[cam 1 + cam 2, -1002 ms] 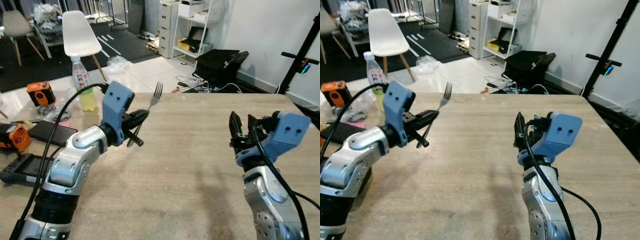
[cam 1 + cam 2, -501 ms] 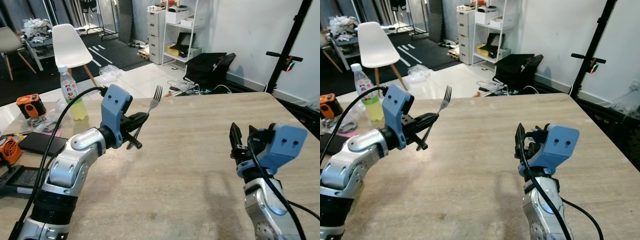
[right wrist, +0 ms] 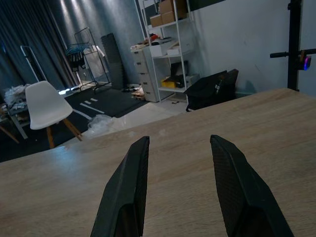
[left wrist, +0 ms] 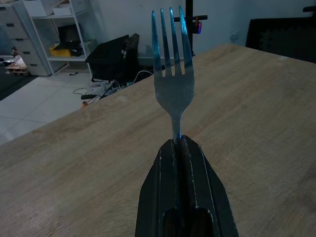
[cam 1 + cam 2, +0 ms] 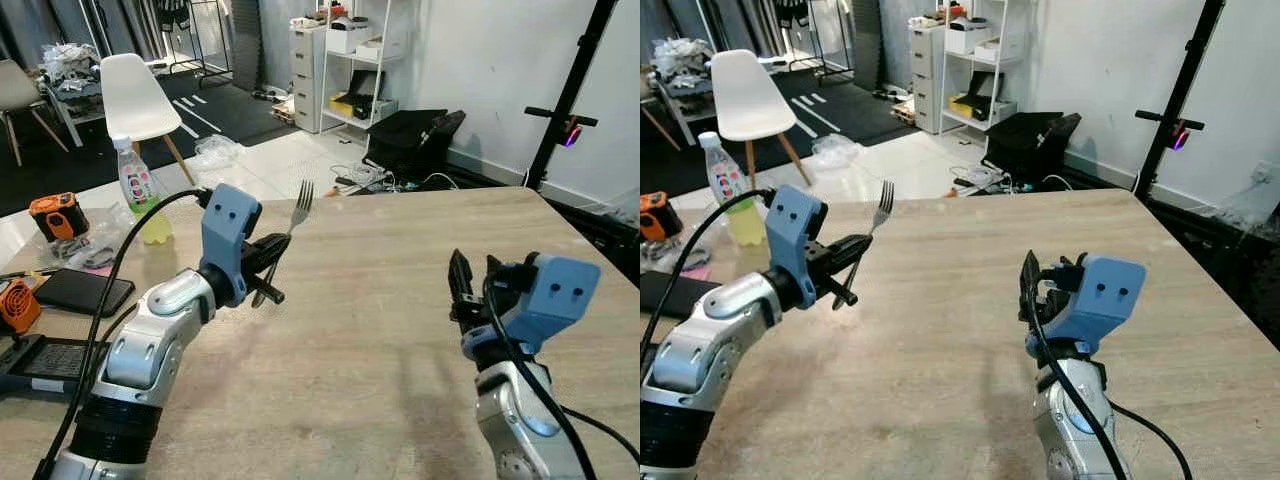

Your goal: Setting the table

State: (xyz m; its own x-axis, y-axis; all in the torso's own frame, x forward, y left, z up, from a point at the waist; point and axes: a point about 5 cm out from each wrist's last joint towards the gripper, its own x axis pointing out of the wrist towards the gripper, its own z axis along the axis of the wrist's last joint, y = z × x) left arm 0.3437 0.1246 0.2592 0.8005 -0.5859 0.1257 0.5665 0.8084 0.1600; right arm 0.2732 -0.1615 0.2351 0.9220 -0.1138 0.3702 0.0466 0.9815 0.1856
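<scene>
Fork (image 5: 298, 203): held above the worktop (image 5: 380, 300) near its far left edge, tines up, tilted away from the robot.
Left hand (image 5: 268, 258): fingers clamped on the fork's handle.
Right hand (image 5: 470, 285): raised over the worktop's right side, fingers (image 3: 126, 192) apart, holding nothing.
Beyond the worktop: white chair (image 5: 137, 98). On its far left: drink bottle (image 5: 138, 192).

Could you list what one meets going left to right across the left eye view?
Orange tool → bottle → left gripper → fork → black bag → right gripper → black stand.
</scene>
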